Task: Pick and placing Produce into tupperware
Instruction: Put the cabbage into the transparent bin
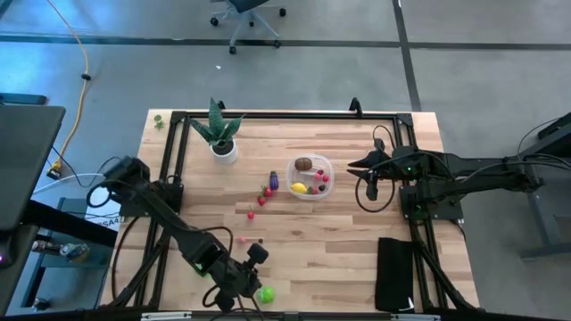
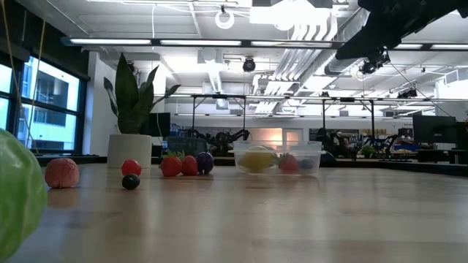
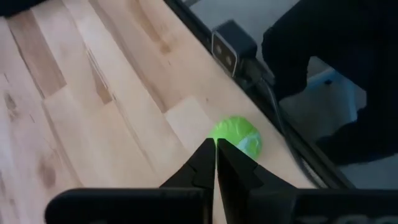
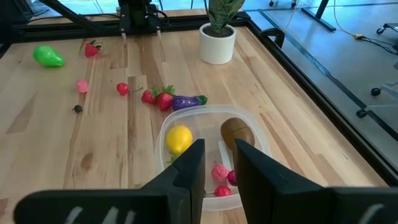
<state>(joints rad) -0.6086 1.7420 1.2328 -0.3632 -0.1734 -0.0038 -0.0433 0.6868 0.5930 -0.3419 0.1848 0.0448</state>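
The clear tupperware (image 1: 328,166) stands mid-table and holds a yellow lemon (image 4: 178,138), a brown kiwi (image 4: 237,132) and small red pieces. To its left on the wood lie a purple vegetable (image 4: 188,101), strawberries (image 4: 159,98), a pink piece (image 4: 81,86) and a dark berry (image 4: 78,109). A bright green round piece (image 3: 236,135) rests at the table's near edge. My left gripper (image 3: 216,144) is shut, above and just short of that piece. My right gripper (image 4: 217,152) hovers to the right of the tupperware, open a little, with nothing between its fingers.
A spiky plant in a white pot (image 1: 223,148) stands at the far left of the board. A black pad (image 1: 395,272) lies at the near right. A black metal frame (image 1: 294,114) runs around the table, with a camera block (image 3: 226,46) on its near rail.
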